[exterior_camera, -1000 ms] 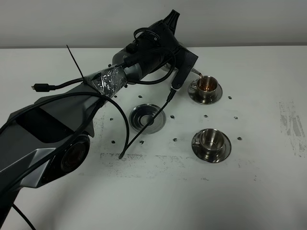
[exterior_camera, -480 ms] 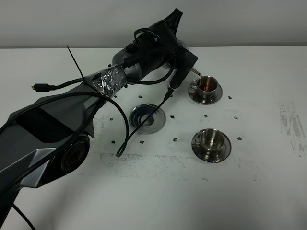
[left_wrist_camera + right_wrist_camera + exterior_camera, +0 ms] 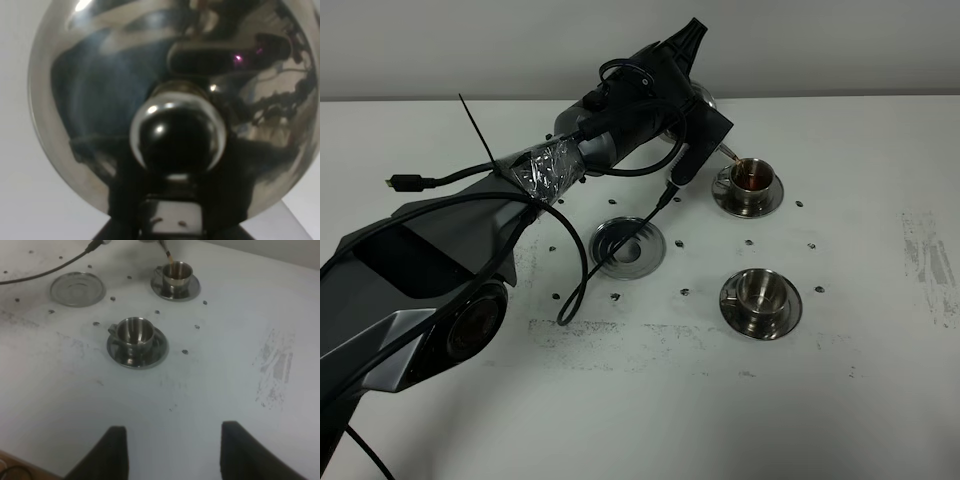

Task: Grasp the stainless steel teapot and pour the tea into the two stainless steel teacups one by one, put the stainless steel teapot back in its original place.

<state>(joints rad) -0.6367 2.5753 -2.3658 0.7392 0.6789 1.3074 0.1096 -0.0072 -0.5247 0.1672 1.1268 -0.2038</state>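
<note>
**Teapot Tilted Over Far Teacup**

The round steel dish point(image 3: 628, 246) lies bare on the white table point(image 3: 880, 400), left of both cups. The left gripper point(image 3: 698, 125) carries the stainless steel teapot point(image 3: 100, 100) aloft beyond the dish; its fingers are hidden. The pot is mirror-bright, with a domed lid and ball knob point(image 3: 175, 135). Its thin spout point(image 3: 728, 150) points down at the far teacup point(image 3: 752, 176), which holds brown tea. The near teacup point(image 3: 760, 292) shows a bright steel interior. Each cup stands on a saucer. The right gripper point(image 3: 172, 455) hangs wide apart above the table, holding nothing.
</note>
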